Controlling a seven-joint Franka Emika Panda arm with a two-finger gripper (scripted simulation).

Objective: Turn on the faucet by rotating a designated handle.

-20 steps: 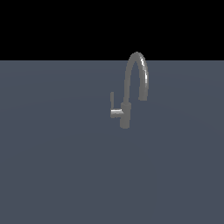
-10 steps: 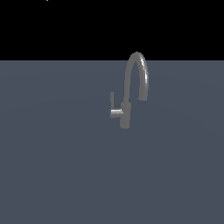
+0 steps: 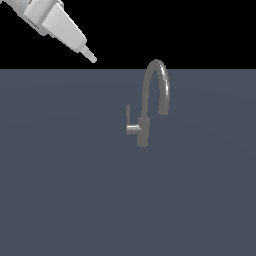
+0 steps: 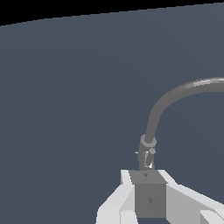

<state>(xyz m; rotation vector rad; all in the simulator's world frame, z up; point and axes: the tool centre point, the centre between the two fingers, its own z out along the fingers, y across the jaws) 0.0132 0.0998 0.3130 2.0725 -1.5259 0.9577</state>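
Setting: simulated test scene, not a furnished room. A flat, featureless slate-grey ground plane [image 3: 60, 190] is rendered beneath a plain black void [image 3: 200, 30]. A lone grey faucet [image 3: 149, 107] is mounted directly on the plane. No texture is shown on the surface. A white robot arm [image 3: 52, 22] is seen at the exterior view's upper left.

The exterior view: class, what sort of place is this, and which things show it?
Likely a bare simulated test scene, not a real kitchen: a lone faucet with its handle stands on a flat, featureless grey surface under a black background, with a white gripper entering above.
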